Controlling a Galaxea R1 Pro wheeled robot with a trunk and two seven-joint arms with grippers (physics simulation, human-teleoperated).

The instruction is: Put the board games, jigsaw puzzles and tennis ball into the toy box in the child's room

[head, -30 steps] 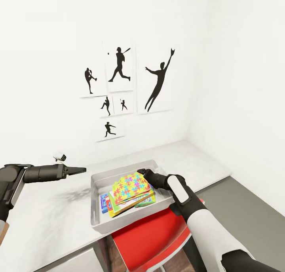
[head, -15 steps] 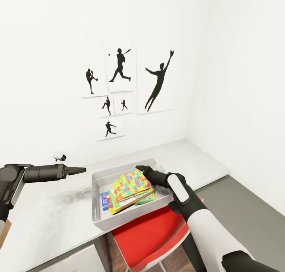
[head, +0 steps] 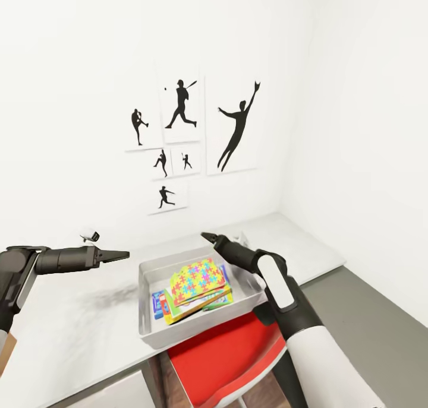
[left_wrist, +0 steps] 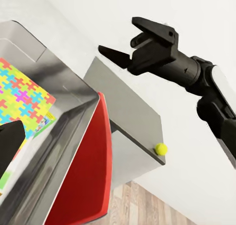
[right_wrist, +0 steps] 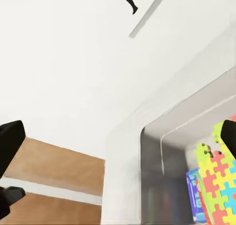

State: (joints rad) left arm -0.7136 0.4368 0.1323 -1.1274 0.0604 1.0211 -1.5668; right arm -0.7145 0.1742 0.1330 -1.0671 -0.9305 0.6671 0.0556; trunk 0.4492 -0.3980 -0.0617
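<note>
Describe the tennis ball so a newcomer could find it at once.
Start at the pale grey-white table along the wall, the one holding the light-grey toy box. In the left wrist view, the tennis ball rests at a far corner, near the edge. It's the only small, round, yellow-green thing there.

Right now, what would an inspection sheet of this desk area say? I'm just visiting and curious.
Surface: the table, pale top, mostly bare around the toy box.
Job's things: the toy box near the front edge holds a stack topped by a jigsaw puzzle, with board games under it; the tennis ball lies on the table's far corner, not yet boxed.
Clutter: a small white and black object by the wall, too small to tell.
Grippers: left gripper held above the table; right gripper open above the box, holding nothing.
Cables: nothing seen.
Surroundings: red chair under the table, sports silhouette pictures, wood floor.
</note>
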